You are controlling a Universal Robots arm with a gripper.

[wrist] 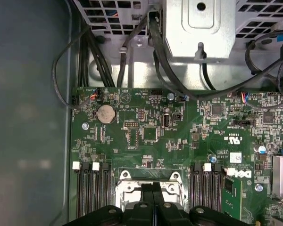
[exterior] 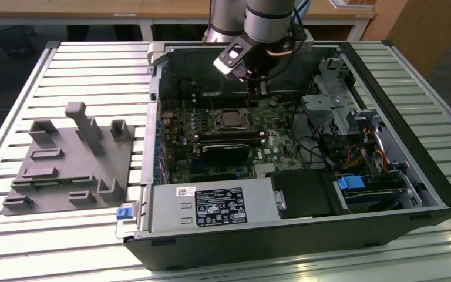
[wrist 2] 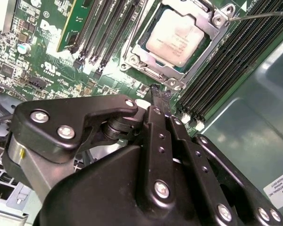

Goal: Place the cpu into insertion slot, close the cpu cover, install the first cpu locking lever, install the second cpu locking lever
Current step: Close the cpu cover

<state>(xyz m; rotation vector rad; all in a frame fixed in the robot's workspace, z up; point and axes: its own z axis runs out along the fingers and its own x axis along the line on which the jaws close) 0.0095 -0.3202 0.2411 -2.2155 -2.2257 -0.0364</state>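
The cpu [wrist 2: 177,32], a pale metal square, lies flat in the insertion slot on the green motherboard [wrist: 179,136]; chip and frame hide the slot itself. The cpu cover [wrist 2: 206,43], a silvery frame, lies down around the chip, which shows through its window. A thin wire lever [wrist 2: 262,15] sticks out from one corner of the cover. My gripper [wrist 2: 159,94] is shut on nothing and hangs just above the board beside the socket's edge. The exterior view has the gripper [exterior: 262,89] over the far part of the board, behind the socket [exterior: 229,120].
Long black memory slots [wrist 2: 226,61] flank the socket on both sides. Cables [wrist: 108,52] and a metal drive cage [exterior: 335,106] line the open case [exterior: 288,235]. A black cooler [exterior: 225,154] sits nearer the case front. A grey fixture [exterior: 69,158] stands on the slatted table at the exterior view's left.
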